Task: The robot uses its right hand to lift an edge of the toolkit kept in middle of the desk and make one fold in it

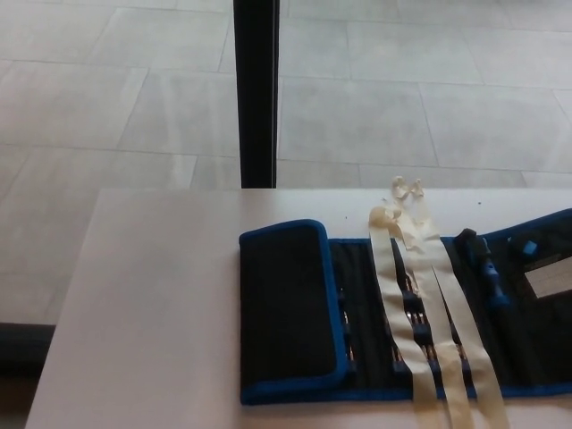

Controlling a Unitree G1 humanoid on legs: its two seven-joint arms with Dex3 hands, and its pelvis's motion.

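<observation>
A black toolkit roll with blue trim [420, 313] lies flat on the pale desk [152, 304] and runs off the right edge of the head view. Its left end is folded over as a flap [288, 308] that covers part of the inside. Three cream ribbon ties [429, 304] trail across the open part, knotted near the far edge. A blue-handled tool [490, 273] sits in the pockets at the right. Neither of my hands shows.
A black vertical post [256, 89] stands behind the desk's far edge. Grey floor tiles [429, 89] lie beyond. The desk's left edge slants along the lower left, with a dark strip [22, 344] under it.
</observation>
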